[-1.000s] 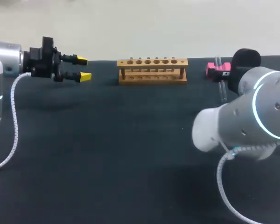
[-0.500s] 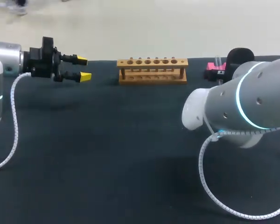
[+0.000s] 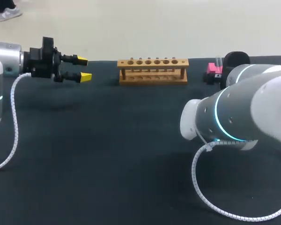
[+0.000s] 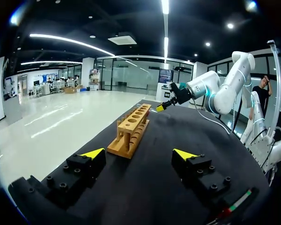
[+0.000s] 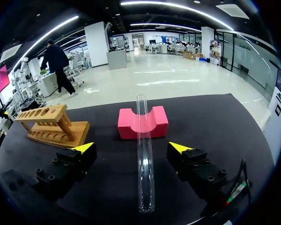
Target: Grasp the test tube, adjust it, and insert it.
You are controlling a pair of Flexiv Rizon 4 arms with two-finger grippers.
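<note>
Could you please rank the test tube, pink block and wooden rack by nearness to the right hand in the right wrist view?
1. Test tube, lying between the right hand's open fingers.
2. Pink block, straight ahead, under the tube's far end.
3. Wooden rack, off to the side.

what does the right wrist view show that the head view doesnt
Only the right wrist view: the test tube along its whole length, lying in the groove of the pink block and running back between the fingers of the open right gripper, untouched. Only the head view: the whole left gripper, open, off to one side of the wooden rack, and the body of the right arm, which hides part of its own gripper and all but the tube's far tip. Both: the wooden rack and the pink block.
</note>
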